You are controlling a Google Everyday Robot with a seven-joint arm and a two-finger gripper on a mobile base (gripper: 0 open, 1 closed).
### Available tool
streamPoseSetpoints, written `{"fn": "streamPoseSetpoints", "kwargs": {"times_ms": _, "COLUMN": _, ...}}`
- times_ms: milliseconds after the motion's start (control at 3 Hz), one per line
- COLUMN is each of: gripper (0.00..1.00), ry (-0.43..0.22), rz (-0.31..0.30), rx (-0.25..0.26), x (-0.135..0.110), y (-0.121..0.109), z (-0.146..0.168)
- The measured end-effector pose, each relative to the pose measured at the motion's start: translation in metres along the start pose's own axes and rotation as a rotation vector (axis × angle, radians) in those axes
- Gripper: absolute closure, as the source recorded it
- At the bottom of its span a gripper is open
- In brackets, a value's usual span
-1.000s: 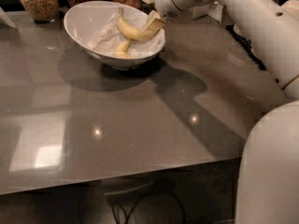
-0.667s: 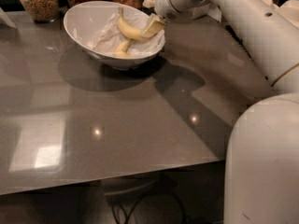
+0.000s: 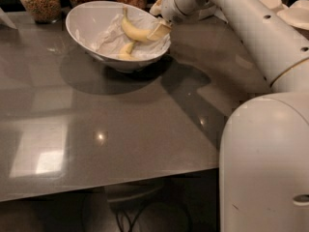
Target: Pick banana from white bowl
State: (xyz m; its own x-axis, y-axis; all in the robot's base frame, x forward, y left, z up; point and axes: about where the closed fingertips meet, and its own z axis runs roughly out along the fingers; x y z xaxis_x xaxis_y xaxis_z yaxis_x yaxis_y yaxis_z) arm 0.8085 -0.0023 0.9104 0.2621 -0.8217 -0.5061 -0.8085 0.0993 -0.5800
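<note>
Pincer (image 3: 158,31) at the white bowl's (image 3: 79,23) right rim is open at the banana (image 3: 134,33), hiding its end; glass jars (image 3: 41,1) behind are cropped.

Glossy bowl (image 3: 79,25) — smooth jaws at rim

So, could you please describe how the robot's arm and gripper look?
The arm is a thick, glossy off-white tube with small dark round holes along it and a rounded wrist joint. The cream-coloured gripper sits at the right rim of the wide glossy white bowl. No arm cables show.
</note>
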Motion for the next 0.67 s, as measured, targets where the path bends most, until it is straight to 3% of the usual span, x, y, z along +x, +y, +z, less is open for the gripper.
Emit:
{"fn": "streamPoseSetpoints", "kwargs": {"times_ms": 333, "gripper": 0.48, "ry": 0.004, "rz": 0.008, "rx": -0.023, "x": 0.0045, "y": 0.0018, "z": 0.0099}}
{"fn": "streamPoseSetpoints", "kwargs": {"times_ms": 667, "gripper": 0.49, "ry": 0.002, "rz": 0.007, "rx": -0.051, "x": 0.0043, "y": 0.0052, "z": 0.0186}}
